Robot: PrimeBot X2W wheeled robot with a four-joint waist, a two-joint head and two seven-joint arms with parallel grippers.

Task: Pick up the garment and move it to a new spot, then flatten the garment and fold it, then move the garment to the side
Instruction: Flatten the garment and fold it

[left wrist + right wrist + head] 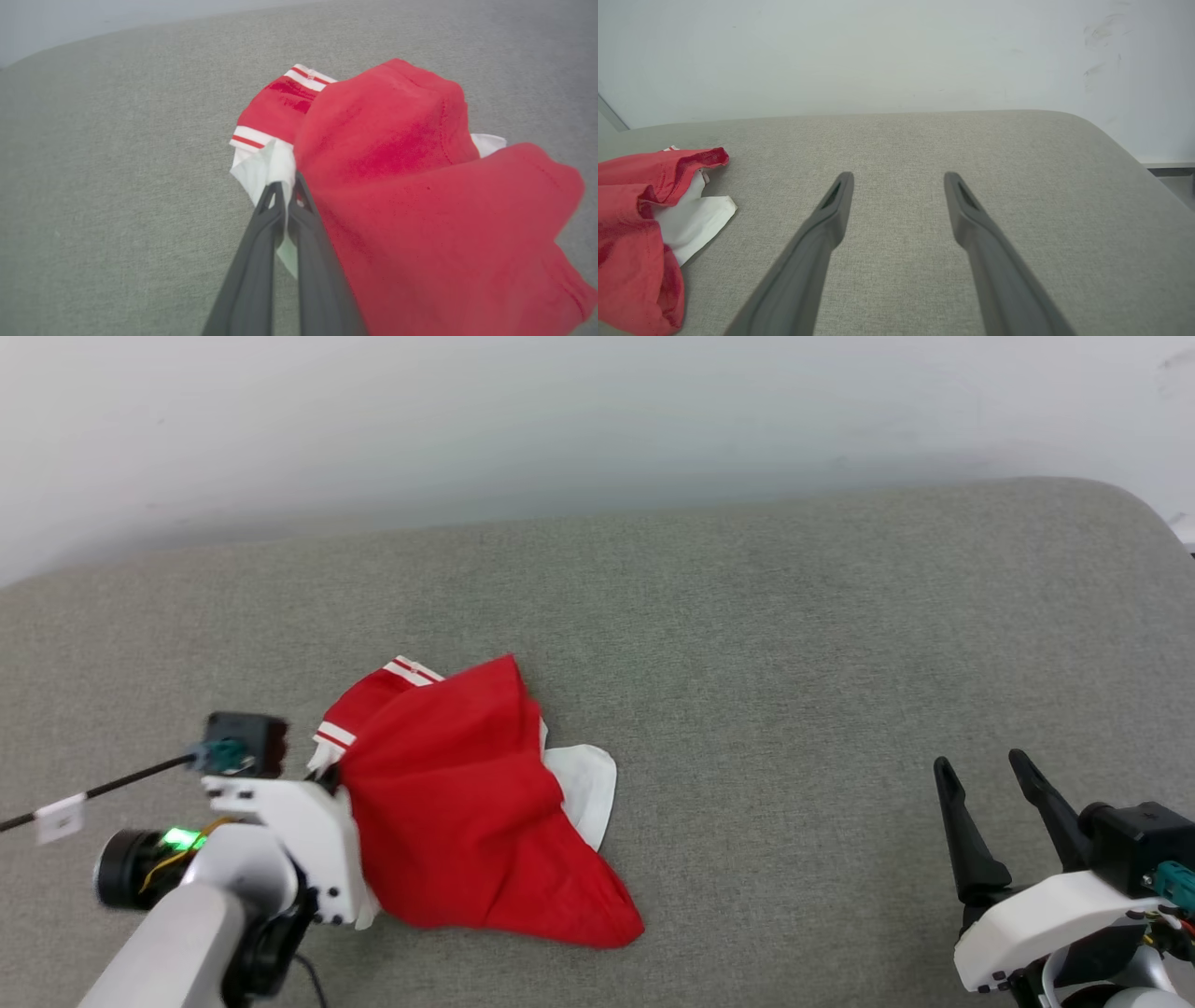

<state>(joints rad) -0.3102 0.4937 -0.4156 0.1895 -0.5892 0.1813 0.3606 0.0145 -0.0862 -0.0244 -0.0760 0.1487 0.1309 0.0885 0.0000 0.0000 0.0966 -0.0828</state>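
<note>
The garment (457, 803) is a crumpled red T-shirt with white parts and red-and-white stripe trim, lying left of centre on the grey cushion. In the left wrist view my left gripper (285, 184) is shut on a white fold of the garment (397, 154) at its left edge; white cloth shows between the two dark fingers. In the head view the left wrist housing hides those fingertips. My right gripper (980, 765) stands open at the lower right, well clear of the shirt, nothing between its fingers (838, 196). The garment (640, 224) lies at the left edge of the right wrist view.
A grey fabric cushion (794, 644) spans the scene, with a pale wall (597, 411) behind it. Its rounded right corner (1106, 135) drops off near the right arm. A thin black cable with a white tag (61, 817) runs left from the left wrist.
</note>
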